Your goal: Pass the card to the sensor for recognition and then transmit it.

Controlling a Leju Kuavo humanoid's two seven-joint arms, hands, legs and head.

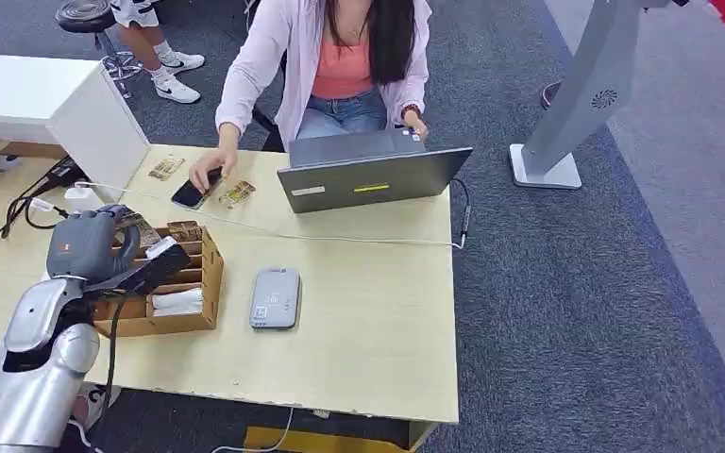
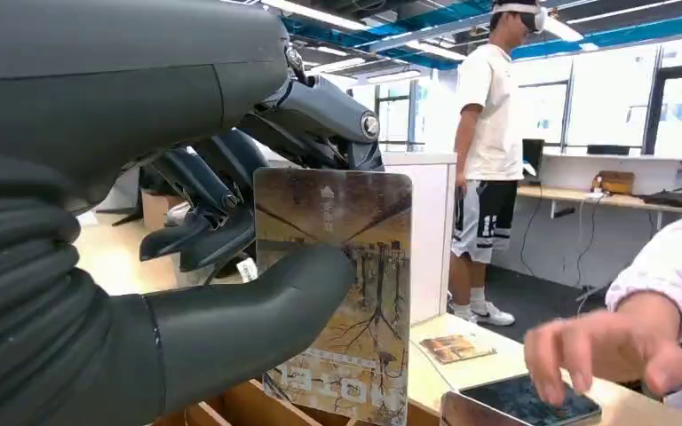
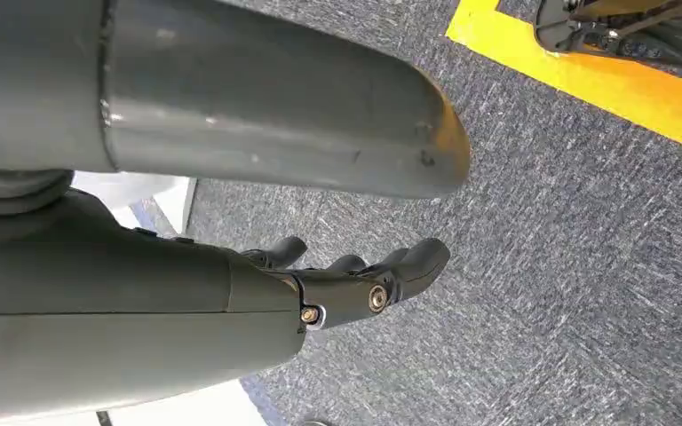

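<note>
My left hand hovers over the cardboard card box at the table's left side. It pinches a brown picture card between thumb and fingers, held upright; the card peeks out beside the hand in the head view. The grey card sensor lies flat on the table just right of the box. My right hand hangs over grey carpet, fingers loosely apart, holding nothing.
A person sits across the table behind an open laptop, one hand on a phone. Loose cards lie near the phone. Cables and a white box occupy the far left. Another person stands in the background.
</note>
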